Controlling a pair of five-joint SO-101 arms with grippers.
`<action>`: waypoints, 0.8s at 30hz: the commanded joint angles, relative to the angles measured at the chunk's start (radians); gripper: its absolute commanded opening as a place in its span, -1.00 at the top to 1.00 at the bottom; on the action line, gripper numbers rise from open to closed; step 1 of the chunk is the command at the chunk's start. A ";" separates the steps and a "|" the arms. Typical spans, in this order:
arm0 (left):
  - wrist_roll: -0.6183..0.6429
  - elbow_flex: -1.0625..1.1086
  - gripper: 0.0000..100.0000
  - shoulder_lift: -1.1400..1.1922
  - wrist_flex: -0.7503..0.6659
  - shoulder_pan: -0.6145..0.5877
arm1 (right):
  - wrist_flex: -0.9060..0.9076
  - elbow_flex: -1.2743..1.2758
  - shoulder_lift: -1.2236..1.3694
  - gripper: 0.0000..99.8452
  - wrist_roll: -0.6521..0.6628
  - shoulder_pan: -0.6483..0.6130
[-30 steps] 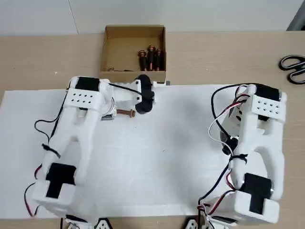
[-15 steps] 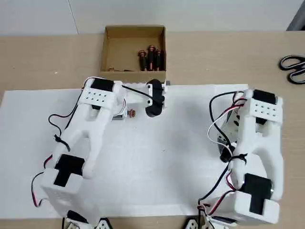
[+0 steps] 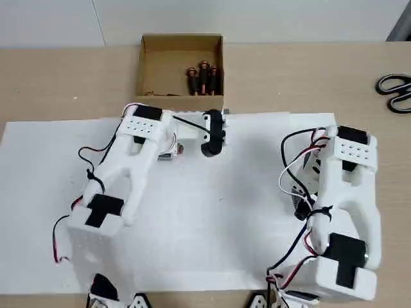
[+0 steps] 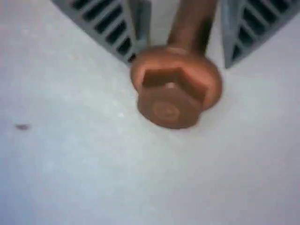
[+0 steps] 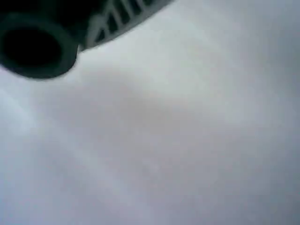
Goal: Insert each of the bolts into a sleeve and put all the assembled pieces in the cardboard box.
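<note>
Left arm has swung right, near open brown cardboard box (image 3: 140, 64). Left gripper (image 4: 183, 51) clamped on copper hex-headed bolt (image 4: 171, 93). Right gripper (image 5: 70, 28) beside black tubular sleeve (image 5: 35, 44); grip indeterminate.

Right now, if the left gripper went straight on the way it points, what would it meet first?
Probably the white paper: the left gripper holds a bolt head-first toward it, nothing between; depth unclear.

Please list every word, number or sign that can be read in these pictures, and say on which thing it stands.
None can be read.
The bolt has a faint round mark on its head, too blurred to read.
The box and the white sheet show no print.
</note>
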 commanded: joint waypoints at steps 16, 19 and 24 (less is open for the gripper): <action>-0.040 -0.274 0.99 0.060 0.325 0.041 | -0.001 -0.005 -0.051 0.99 0.009 0.001; -0.040 -0.378 0.99 0.055 0.434 0.037 | 0.010 -0.023 -0.051 0.99 0.009 -0.025; -0.034 -0.524 0.99 -0.015 0.586 0.037 | 0.054 -0.066 -0.140 0.99 0.005 -0.110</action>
